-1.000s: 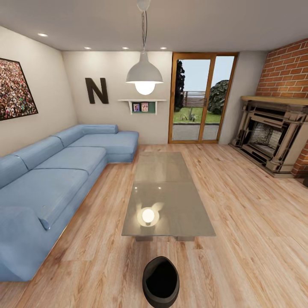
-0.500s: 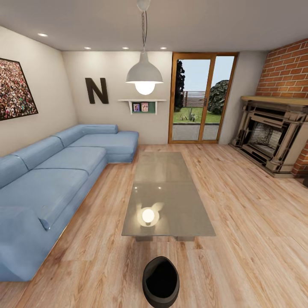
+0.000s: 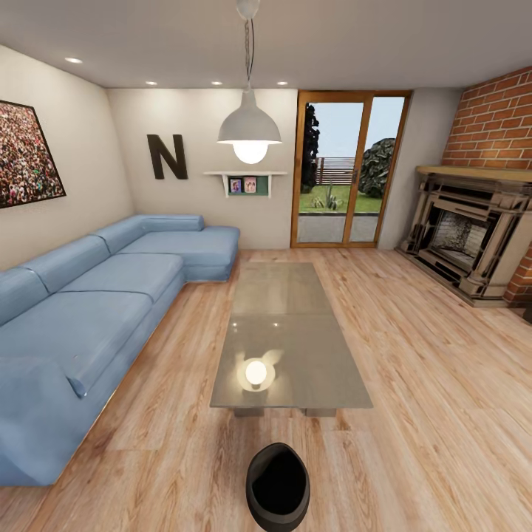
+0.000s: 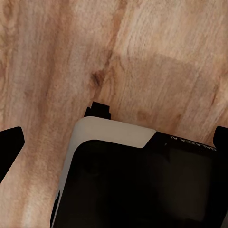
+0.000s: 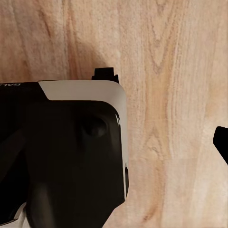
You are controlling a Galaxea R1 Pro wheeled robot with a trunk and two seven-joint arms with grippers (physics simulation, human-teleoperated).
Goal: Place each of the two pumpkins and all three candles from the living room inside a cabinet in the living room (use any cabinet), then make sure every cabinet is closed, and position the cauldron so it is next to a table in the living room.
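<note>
Cauldron (image 3: 278, 488) sitting on floor (image 3: 414, 414) near bench (image 3: 295, 347) end; left claw (image 4: 114, 142) gaping open, right claw state unclear.

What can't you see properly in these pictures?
- Cauldron, head view: its bottom is cut off by the picture's lower edge, and its inside is too dark to tell what it holds.
- Table, head view: its legs are mostly hidden under the glass top.
- Photos on the wall shelf, head view: too small to make out.
- Both wrist views: the robot's own body covers much of the floor, and the jaws are cut off by the picture edges, so open or shut is unclear.
</note>
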